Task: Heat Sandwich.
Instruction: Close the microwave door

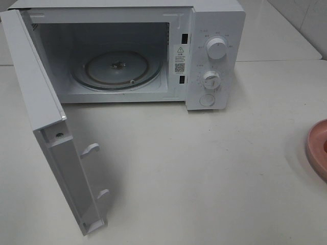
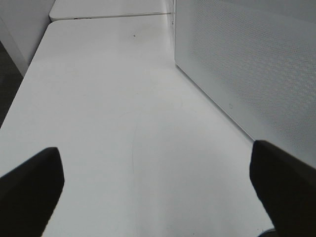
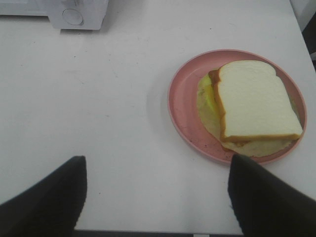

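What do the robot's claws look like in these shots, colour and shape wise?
Only the fingertips show, in the wrist views. The left claw has two matte black fingers, broad and blunt with rounded edges. The right claw looks the same: plain black fingers. No cables, markings or arm links are visible, and the high view shows neither arm.

Sandwich (image 3: 256, 101) lying flat on a round pink plate (image 3: 182, 103), set toward the plate's far-right part as the right wrist view shows it. Top slice pale cream with a tan-brown crust along its edges, turned slightly askew. Yellow and pale green filling peeking out along one side, a second pale layer showing below the lower crust. Whole, unbitten, untouched by any end effector.
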Motion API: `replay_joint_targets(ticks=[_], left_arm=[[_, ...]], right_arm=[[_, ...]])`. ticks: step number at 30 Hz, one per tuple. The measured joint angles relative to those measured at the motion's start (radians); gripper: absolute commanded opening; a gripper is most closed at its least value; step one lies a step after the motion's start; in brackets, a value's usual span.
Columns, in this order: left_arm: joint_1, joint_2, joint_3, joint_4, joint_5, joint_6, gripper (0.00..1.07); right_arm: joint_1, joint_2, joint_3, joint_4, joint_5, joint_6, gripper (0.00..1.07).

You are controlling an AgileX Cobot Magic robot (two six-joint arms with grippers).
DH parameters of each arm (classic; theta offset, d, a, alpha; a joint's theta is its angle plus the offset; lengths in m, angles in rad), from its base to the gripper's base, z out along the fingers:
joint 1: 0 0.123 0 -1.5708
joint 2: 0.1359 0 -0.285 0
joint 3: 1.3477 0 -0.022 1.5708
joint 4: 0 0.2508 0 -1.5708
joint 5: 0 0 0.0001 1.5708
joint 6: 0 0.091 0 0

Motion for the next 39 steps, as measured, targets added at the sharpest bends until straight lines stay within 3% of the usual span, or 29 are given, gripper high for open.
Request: replay_joint_targets(ticks=[15,39], left_arm=[[0.0,0.0,0.0,0.0,0.0,0.0,0.97],[0.0,0.0,0.0,0.0,0.0,0.0,0.97]], right_arm=[[-0.047,-0.201,0.032,0.0,0.008,-0.016,0.76],[-0.047,-0.202,0.032,0.0,0.008,-0.017,0.76]])
